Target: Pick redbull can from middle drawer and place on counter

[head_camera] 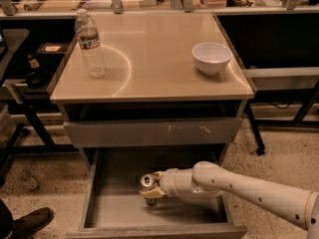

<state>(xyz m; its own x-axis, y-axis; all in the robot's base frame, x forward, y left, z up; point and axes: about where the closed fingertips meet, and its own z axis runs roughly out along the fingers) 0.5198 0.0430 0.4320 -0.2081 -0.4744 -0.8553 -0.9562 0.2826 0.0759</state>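
The redbull can (147, 180) stands upright inside the open middle drawer (119, 209), its silver top showing. My gripper (151, 189) reaches in from the right on a white arm and is closed around the can, just above the drawer floor. The beige counter (149, 59) lies above, behind the drawer opening.
A clear water bottle (89, 44) stands on the counter's left side and a white bowl (212, 58) on its right. A closed grey drawer front (152, 131) with pale scratches sits over the open drawer. A shoe (25, 223) shows at the lower left on the floor.
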